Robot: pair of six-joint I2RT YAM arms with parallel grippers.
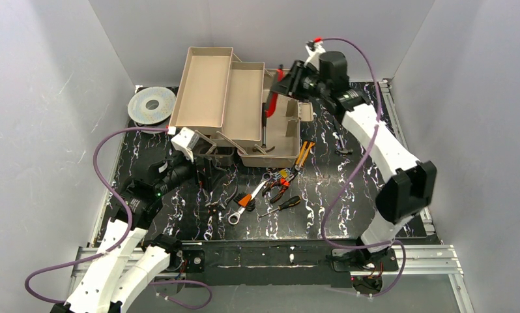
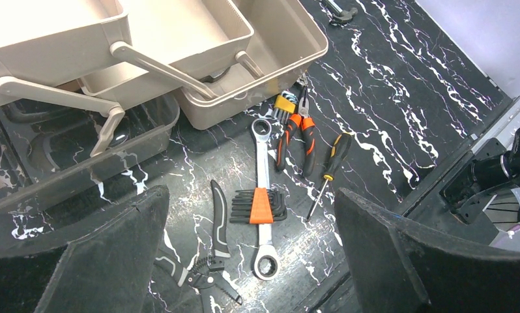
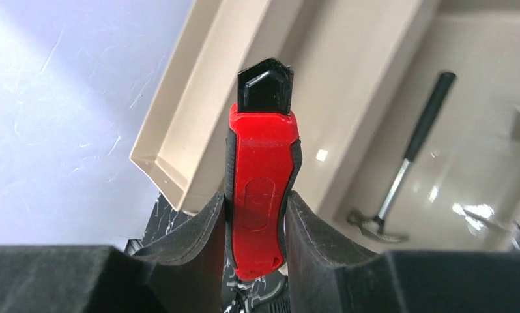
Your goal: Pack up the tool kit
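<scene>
Red knife (image 3: 260,176), clamped lengthwise in the right pincer (image 3: 255,218), hangs over the toolbox (image 3: 453,169). Left pincer (image 2: 249,195) gapes empty, farther off.

The knife (image 3: 260,189) has its lower end between the right fingers (image 3: 316,248), and I can see that end. The toolbox (image 3: 173,130) runs off the top and right edges of that wrist view, and off the top and left of the left wrist view. Black snips (image 2: 202,274) are partly covered by my left finger (image 2: 107,254). A small tool (image 1: 343,149) right of the box is too tiny for me to name from above.
</scene>
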